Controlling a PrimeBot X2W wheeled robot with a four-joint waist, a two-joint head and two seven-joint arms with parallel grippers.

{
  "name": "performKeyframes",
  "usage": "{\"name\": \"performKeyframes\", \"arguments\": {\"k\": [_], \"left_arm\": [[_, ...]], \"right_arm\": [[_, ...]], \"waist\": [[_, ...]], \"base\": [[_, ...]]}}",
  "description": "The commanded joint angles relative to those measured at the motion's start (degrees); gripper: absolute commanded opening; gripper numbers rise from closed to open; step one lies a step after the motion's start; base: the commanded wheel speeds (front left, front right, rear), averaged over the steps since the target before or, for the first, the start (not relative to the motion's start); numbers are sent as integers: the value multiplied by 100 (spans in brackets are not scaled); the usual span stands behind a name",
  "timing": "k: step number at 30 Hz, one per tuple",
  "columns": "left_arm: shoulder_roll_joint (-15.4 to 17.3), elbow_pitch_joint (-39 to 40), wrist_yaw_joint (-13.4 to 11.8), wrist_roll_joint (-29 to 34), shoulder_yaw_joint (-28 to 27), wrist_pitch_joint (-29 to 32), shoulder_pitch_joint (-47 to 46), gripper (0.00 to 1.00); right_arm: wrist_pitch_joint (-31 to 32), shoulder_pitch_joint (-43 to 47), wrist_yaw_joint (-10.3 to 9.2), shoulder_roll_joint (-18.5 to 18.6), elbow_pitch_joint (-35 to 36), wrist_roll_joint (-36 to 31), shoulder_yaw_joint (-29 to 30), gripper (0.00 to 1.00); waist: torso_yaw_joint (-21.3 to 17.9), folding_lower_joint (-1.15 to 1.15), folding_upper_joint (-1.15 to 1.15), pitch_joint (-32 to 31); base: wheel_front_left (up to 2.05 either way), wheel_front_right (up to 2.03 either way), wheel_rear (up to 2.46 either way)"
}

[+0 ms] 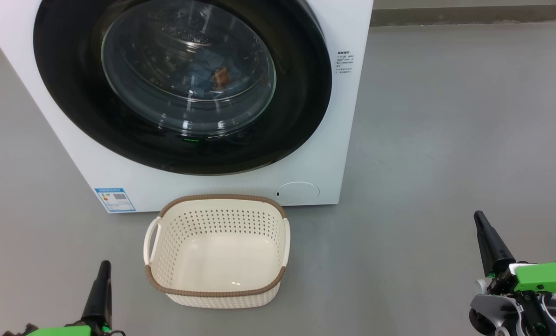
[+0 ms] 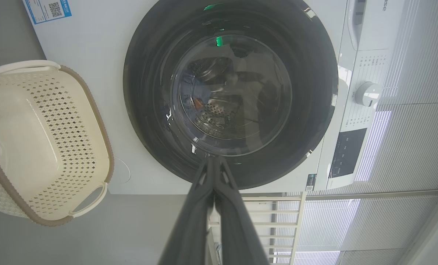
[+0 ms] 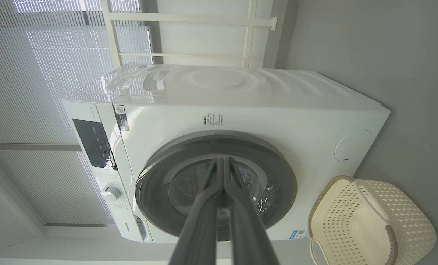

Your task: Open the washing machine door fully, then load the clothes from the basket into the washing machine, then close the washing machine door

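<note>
Both grippers closed, fingers pressed together, nothing held. I see the left gripper low on the left and the right gripper low on the right, both well short of the washing machine. The washing machine door sits flush shut, ahead between them. The clothes show behind its glass. The basket is on the floor just before the machine, nearer the left gripper.

Head view: close, looking down at washing machine, basket; 2 wrist views, rolled sideways, share both.
</note>
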State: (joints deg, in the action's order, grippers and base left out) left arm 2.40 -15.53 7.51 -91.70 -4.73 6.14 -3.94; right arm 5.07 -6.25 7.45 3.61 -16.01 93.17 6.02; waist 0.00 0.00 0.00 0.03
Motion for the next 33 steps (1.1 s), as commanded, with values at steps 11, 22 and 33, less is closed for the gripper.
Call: {"name": "performKeyframes", "arguments": {"k": [11,22,33], "left_arm": [[48,105,-2,-38,-190,42,-269,0],[48,108,-2,-38,-190,42,-268,0],[48,109,-2,-38,-190,42,-267,0]], "right_arm": [[47,-22,3,17,172,-1,-67,0],[53,-23,3,11,171,-8,-59,0],[59,-23,3,6,171,-14,-52,0]], "waist": [[0,0,0,0],[0,0,0,0],[0,0,0,0]], "base": [[0,0,0],[0,0,0],[0,0,0]]}}
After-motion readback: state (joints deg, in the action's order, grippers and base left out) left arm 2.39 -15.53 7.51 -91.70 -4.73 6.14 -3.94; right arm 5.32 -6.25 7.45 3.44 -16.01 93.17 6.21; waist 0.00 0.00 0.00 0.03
